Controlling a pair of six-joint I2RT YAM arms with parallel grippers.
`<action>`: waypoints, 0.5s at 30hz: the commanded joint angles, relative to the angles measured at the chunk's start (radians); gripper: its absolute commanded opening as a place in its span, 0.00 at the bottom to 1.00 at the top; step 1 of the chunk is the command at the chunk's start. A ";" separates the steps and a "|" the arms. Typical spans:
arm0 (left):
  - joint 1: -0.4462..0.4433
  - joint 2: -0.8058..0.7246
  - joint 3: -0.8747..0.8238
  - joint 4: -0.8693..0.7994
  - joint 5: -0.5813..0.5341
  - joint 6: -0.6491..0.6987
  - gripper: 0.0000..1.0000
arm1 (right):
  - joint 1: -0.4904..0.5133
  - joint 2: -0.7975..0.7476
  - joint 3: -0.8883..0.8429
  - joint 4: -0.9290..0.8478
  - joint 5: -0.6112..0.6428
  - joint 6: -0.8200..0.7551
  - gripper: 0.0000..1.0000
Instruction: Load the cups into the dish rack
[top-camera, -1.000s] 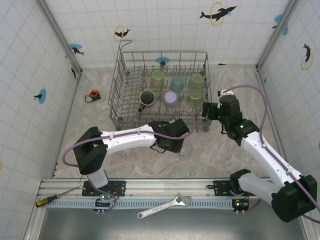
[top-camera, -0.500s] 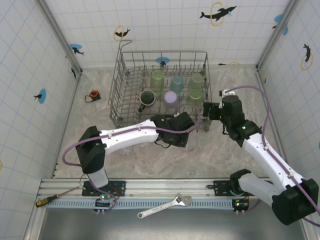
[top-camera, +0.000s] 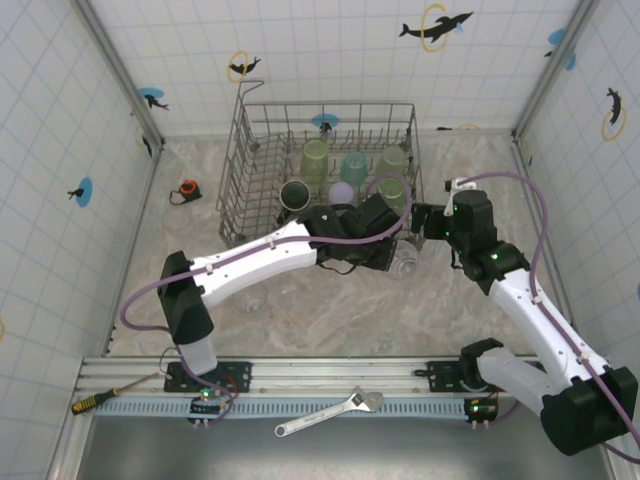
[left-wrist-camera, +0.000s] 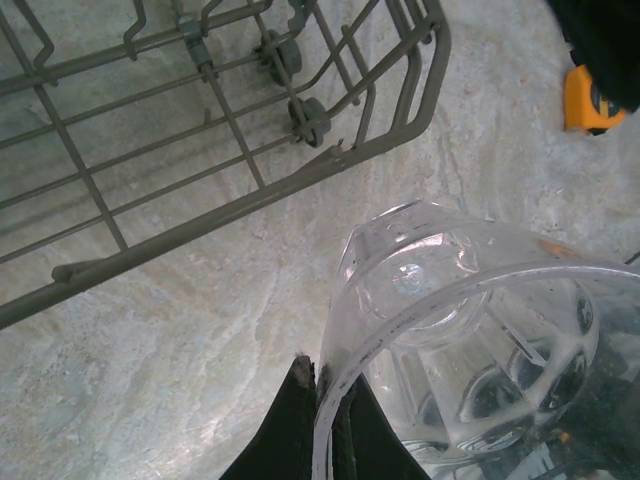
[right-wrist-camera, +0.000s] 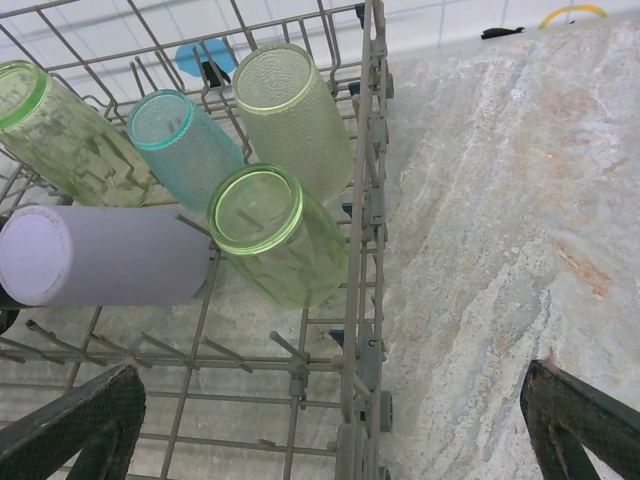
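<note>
just off the near right corner of the dish rack (left-wrist-camera: 250, 194), the left gripper (left-wrist-camera: 328, 430) pinches a clear cup (left-wrist-camera: 470, 320) by its rim. it looks like light, stiff, slippery plastic, best held by the wall. the right gripper (right-wrist-camera: 330, 430) has its jaws spread wide.

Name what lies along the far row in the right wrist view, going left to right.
green cup → teal cup → pale green cup → dish rack side wall → marble tabletop

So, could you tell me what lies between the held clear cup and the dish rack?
Only bare tabletop separates the clear cup from the dish rack, in the left wrist view.
</note>
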 joint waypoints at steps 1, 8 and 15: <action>0.016 0.012 0.074 -0.029 0.019 0.031 0.00 | -0.011 -0.013 0.007 0.001 -0.020 -0.011 1.00; 0.131 0.023 0.221 -0.041 0.060 0.070 0.00 | -0.040 0.003 0.013 0.029 -0.050 -0.003 1.00; 0.214 0.045 0.310 -0.019 0.121 0.103 0.00 | -0.053 0.023 0.028 0.045 -0.074 -0.007 1.00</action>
